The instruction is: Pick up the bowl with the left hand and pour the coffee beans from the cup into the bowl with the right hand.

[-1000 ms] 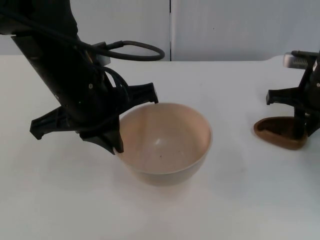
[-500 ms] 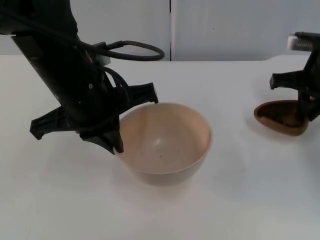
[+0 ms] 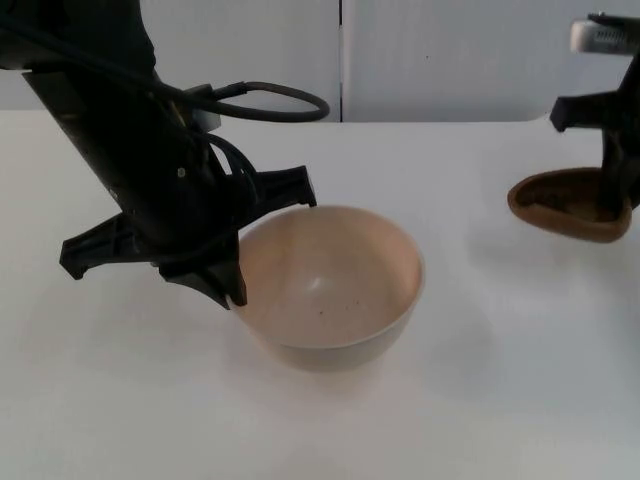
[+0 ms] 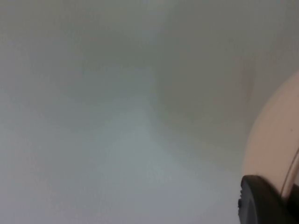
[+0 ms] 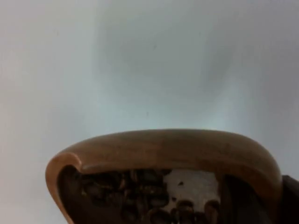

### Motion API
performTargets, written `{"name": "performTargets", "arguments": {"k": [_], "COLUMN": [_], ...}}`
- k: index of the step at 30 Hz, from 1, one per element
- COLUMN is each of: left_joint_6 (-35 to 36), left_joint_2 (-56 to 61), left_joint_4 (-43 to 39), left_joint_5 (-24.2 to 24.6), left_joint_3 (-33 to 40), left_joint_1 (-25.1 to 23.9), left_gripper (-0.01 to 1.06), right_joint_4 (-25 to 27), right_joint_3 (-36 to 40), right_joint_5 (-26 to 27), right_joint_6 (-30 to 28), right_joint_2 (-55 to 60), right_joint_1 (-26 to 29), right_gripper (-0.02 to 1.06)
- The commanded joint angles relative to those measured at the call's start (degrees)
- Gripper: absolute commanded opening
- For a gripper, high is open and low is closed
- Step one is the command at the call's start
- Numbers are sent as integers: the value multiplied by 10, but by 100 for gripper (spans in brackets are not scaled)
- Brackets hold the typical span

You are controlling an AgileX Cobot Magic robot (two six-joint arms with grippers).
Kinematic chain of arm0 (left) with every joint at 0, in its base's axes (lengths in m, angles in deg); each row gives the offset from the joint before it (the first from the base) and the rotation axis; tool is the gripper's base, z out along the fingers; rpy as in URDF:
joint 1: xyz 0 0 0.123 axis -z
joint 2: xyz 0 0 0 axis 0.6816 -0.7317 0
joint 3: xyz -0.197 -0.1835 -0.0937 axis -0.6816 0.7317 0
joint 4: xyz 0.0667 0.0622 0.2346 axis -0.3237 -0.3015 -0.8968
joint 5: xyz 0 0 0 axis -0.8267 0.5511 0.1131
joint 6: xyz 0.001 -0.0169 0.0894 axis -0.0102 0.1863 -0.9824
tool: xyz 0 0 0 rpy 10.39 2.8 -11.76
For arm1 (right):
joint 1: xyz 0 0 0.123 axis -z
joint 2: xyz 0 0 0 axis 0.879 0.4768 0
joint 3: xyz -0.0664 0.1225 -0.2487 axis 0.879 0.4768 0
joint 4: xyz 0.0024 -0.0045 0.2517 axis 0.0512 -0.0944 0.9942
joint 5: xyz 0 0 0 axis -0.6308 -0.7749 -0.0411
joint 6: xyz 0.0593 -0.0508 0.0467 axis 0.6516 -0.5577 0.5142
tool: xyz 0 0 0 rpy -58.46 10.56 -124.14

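Two grippers work over the white table (image 3: pixel 480 400), each holding one thing. At nine o'clock in the top view, the left gripper (image 3: pixel 236 285) pinches the rim of the bowl (image 3: pixel 330 285) on its nine-o'clock side, one finger inside the wall and one outside. The bowl is cream-coloured, upright and sits at the centre of the table, with a few dark specks on its inner bottom. In the left wrist view a black fingertip (image 4: pixel 264 200) lies against the bowl's pale wall (image 4: pixel 275 140).

Well apart from the bowl, at three o'clock in the top view, the right gripper (image 3: pixel 612 205) clamps the brown cup (image 3: pixel 565 205) at its three-o'clock rim, one finger reaching down inside. The cup hangs above the table, its shadow below it, tilted so that its mouth faces the camera. In the right wrist view the cup's wooden rim (image 5: pixel 163 149) curves over dark coffee beans (image 5: pixel 140 198) lying inside.
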Motion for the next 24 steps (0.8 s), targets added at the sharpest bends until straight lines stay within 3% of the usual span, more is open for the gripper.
{"name": "performTargets", "arguments": {"k": [1,18,24], "left_joint_6": [4,4,4], "left_joint_2": [1,1,1], "left_joint_4": [5,5,5], "left_joint_5": [0,-2,-1], "left_joint_3": [-2,-2,-2], "left_joint_1": [3,3,3], "left_gripper": [0,0,0], "right_joint_4": [11,10,-16], "right_joint_3": [-19,-53,-56], "right_joint_5": [-41,-82,-82], "right_joint_6": [-22,-39,-39], "right_joint_2": [-19,-130,-134], "right_joint_1": [2,0,-27], "right_gripper": [0,0,0]}}
